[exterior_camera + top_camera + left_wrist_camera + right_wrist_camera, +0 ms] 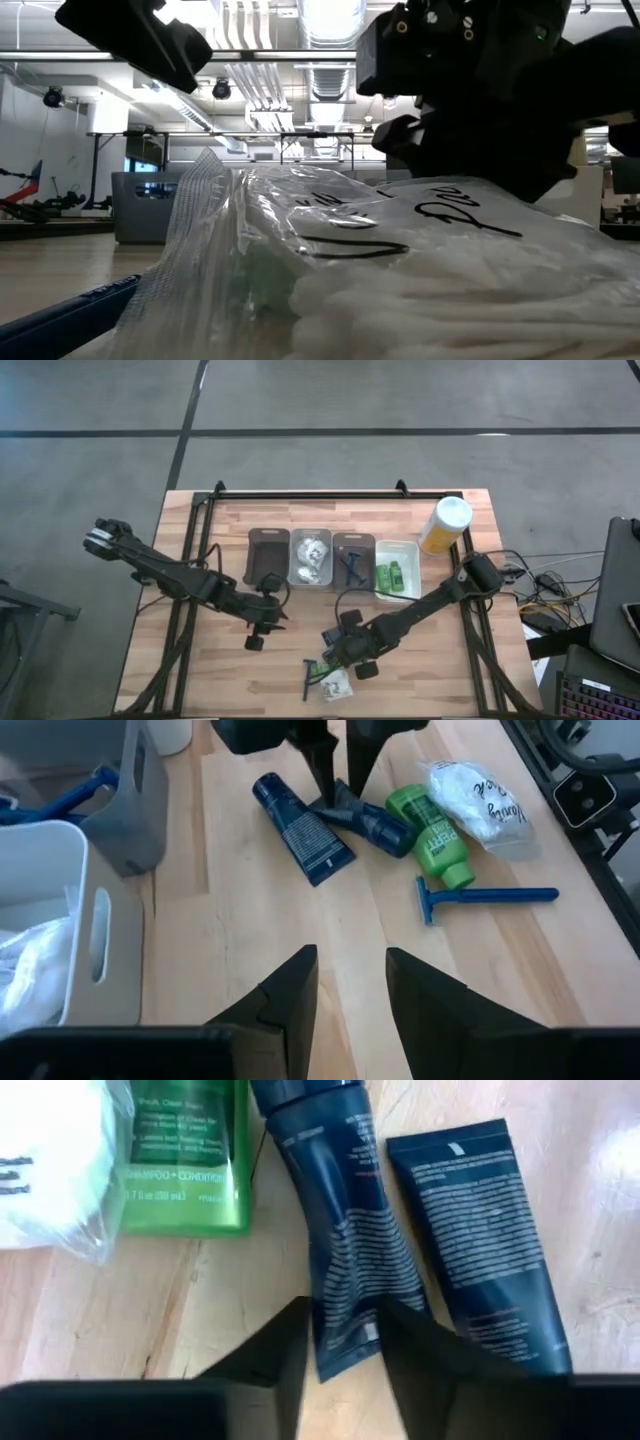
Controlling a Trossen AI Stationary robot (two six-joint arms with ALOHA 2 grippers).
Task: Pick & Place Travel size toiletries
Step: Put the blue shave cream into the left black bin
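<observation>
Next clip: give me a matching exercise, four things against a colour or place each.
1 razor
2 bottle
3 right claw
4 left claw

A yellow, white cap
B astride a dark tube
C blue, beside the green tube
D empty, over bare table

Pairs: 1-C; 2-A; 3-B; 4-D

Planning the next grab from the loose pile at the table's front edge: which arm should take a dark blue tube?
The right. Its pincer hangs open directly over one dark blue tube, fingers straddling it. The left pincer is open too, but sits well back from the pile.
</observation>
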